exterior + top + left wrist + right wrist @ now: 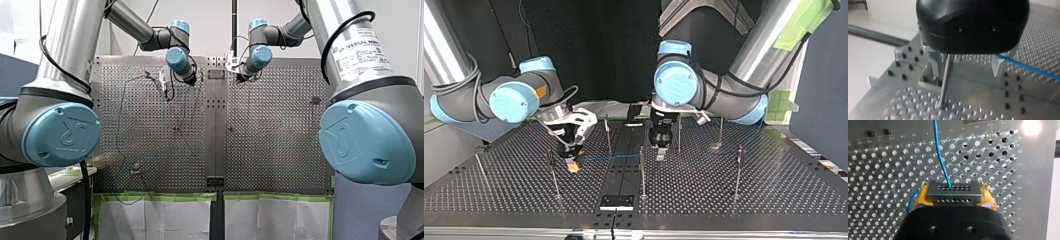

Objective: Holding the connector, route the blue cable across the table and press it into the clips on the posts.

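Right gripper [954,193]: you have it clamped on the connector [953,187], a dark grey block with two rows of small holes. The block is held crosswise between the yellow pads [921,198], one pad against each end, and its holed face points away from the gripper body. The blue cable [940,157] leaves the outer row of holes near the middle of the block. From there it runs ahead of the gripper over the perforated table [880,170], curving slightly on the way. A short blue loop shows just beside one pad, outside the grip. In the top view the pads sit low over the table; you cannot tell whether they touch it.

Left gripper [965,68]: its metal fingers [934,65] stand apart and hold nothing. A thin metal post [945,82] rises from the table between them, close to one finger and clear of the other. The blue cable is not between the fingers. It passes outside the other finger, just beside it, and slants away from the gripper. Contact between cable and finger cannot be judged.

Between the grippers, the top view shows the cable running low over the table from the right gripper toward the left gripper. A faint blue line carries on beyond it toward the further posts [738,172]. Any clips on the posts are too small for you to make out.
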